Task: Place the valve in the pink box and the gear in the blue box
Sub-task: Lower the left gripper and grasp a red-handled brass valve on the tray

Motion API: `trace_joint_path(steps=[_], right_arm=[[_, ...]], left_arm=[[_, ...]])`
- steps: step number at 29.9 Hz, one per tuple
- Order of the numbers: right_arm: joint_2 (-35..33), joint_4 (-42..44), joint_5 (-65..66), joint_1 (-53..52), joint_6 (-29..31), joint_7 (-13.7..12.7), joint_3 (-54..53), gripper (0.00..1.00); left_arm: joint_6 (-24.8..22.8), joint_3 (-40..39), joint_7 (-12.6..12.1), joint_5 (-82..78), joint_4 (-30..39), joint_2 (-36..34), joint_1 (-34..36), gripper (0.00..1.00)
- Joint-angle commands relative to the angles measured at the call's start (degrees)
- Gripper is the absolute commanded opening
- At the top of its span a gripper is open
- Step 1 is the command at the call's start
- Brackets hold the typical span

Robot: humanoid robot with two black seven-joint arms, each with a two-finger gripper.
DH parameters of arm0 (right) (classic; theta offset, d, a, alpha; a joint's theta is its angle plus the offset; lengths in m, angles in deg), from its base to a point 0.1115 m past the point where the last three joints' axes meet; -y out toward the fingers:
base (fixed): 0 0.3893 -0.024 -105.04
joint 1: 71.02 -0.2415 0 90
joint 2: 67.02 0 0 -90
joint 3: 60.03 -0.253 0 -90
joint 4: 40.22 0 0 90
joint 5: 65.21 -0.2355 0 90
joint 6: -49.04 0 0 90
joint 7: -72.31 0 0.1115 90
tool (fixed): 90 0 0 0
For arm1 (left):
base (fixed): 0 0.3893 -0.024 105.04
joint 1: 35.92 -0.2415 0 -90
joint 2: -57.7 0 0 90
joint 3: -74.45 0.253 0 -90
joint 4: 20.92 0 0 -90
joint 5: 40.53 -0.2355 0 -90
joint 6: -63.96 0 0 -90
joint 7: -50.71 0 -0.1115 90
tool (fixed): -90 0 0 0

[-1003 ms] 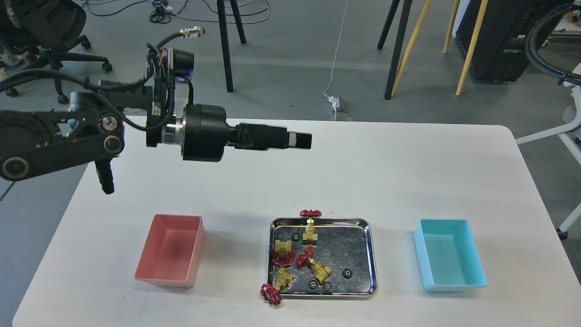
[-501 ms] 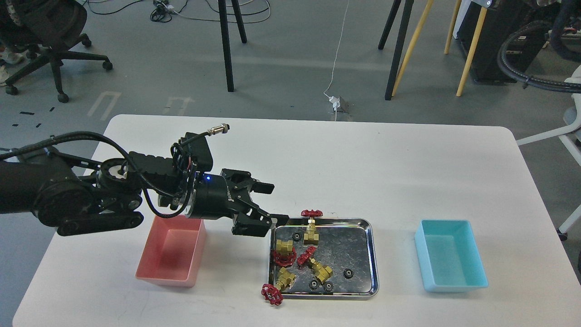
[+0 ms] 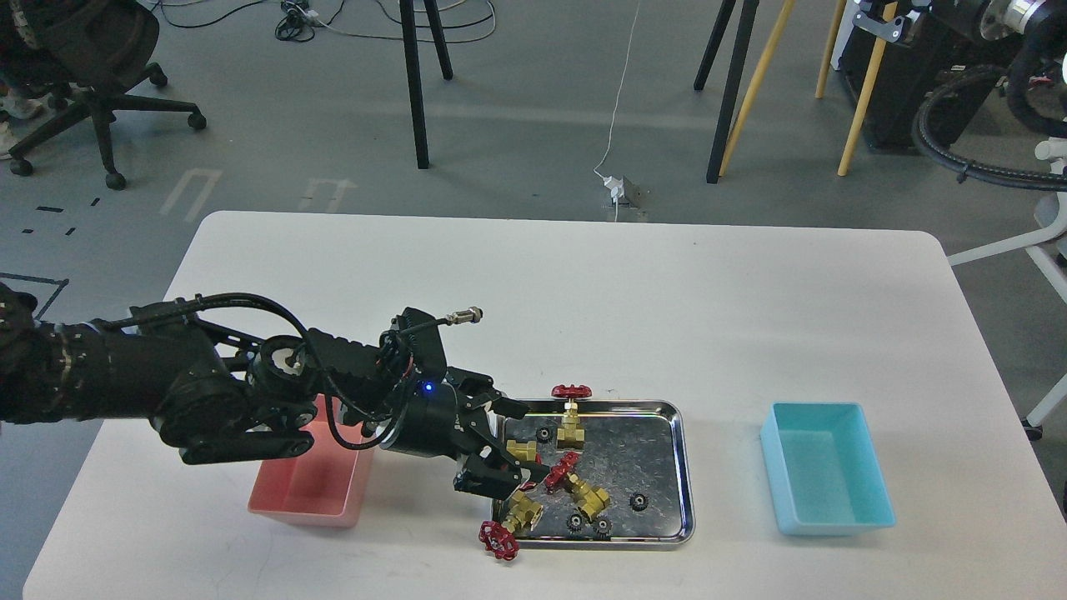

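Steel tray (image 3: 683,467) at table centre, holding brass valves and black gears. Left gripper (image 3: 521,446) over the tray's left edge, fingers spread apart around a valve (image 3: 522,451) lying just inside that edge. Gear (image 3: 638,501) near the tray's right side. Pink box (image 3: 313,487) left of the tray, partly under the arm; blue box (image 3: 825,479) well right. Right gripper partly in view at top right.

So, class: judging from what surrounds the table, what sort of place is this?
Probably a robotics lab or workshop. Loose cables trail across the bare grey floor, tripod-like stand legs rise behind the white table, and a rolling office chair sits aside.
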Motion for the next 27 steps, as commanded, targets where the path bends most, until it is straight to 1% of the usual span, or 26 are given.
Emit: trace_joint_path(steps=[1, 13, 16, 18, 21, 24, 27], right_arm=[[-0.18, -0.07, -0.09, 0.1, 0.0, 0.0, -0.08, 1.0], [-0.44, -0.07, 0.0, 0.72, 0.0, 0.0, 0.09, 1.0], [-0.45, -0.15, 0.0, 1.15, 0.0, 0.0, 0.27, 1.0], [-0.45, -0.24, 0.0, 1.16, 0.0, 0.0, 0.27, 1.0], [-0.45, -0.42, 0.0, 1.16, 0.0, 0.0, 0.27, 1.0], [-0.45, -0.77, 0.0, 1.16, 0.0, 0.09, 0.27, 1.0], [-0.36, -0.77, 0.09, 1.16, 0.0, 0.09, 0.27, 1.0]], left_arm=[[-0.4, 1.11, 0.0, -0.07, -1.93, 1.09, -0.17, 0.93], [-0.4, 2.17, 0.0, -0.07, -2.9, 1.53, -1.57, 0.85], [-0.23, 2.17, 0.0, -0.07, -3.43, 1.36, -2.27, 0.79], [-0.22, 2.17, 0.0, -0.07, -3.96, 1.36, -2.45, 0.77], [-0.22, 2.09, 0.0, -0.07, -4.57, 1.88, -3.68, 0.7], [-0.22, 2.08, 0.0, -0.07, -5.01, 3.02, -3.94, 0.68], [-0.14, 2.08, 0.0, -0.07, -5.45, 3.12, -4.03, 0.63]])
